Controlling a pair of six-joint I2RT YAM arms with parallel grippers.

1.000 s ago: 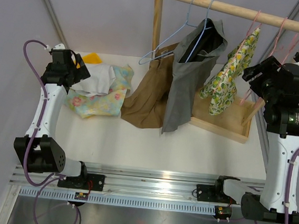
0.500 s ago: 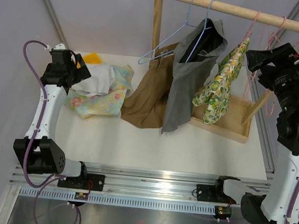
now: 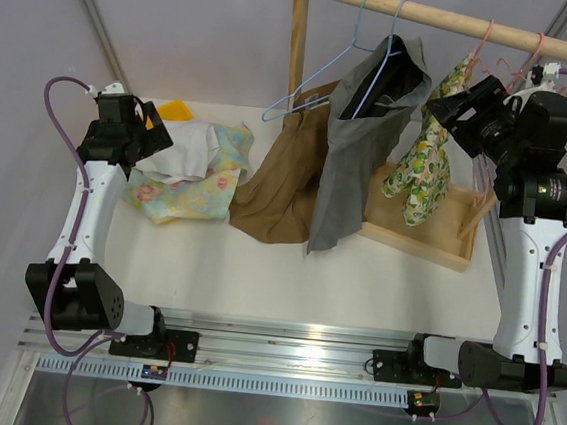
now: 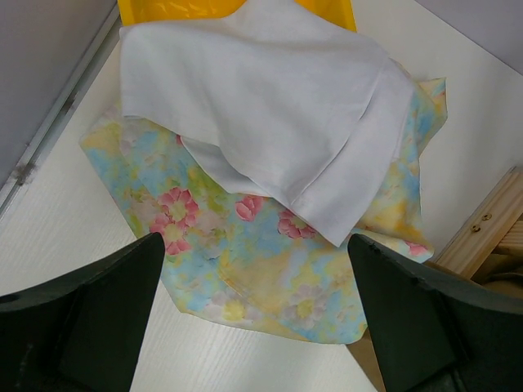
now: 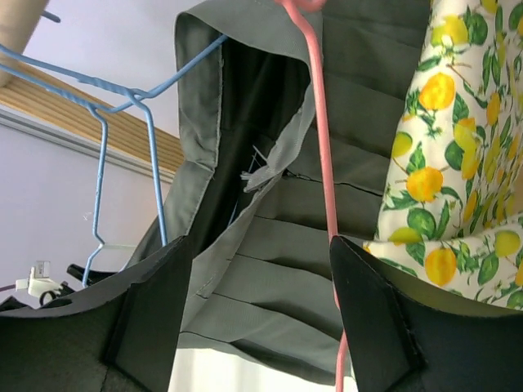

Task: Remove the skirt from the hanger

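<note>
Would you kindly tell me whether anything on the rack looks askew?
One light blue hanger hangs steeply tilted, and the brown garment below it slumps onto the table. The grey garment shows a frayed edge.

Robot lab test cell: plain grey wall panels [image 3: 201,24], left arm [image 3: 88,204] and right arm [image 3: 528,286] bolted to an aluminium rail [image 3: 289,359], exposed purple cabling [image 3: 46,99], white tabletop [image 3: 258,270], wooden garment rack [image 3: 424,10] as prop.
</note>
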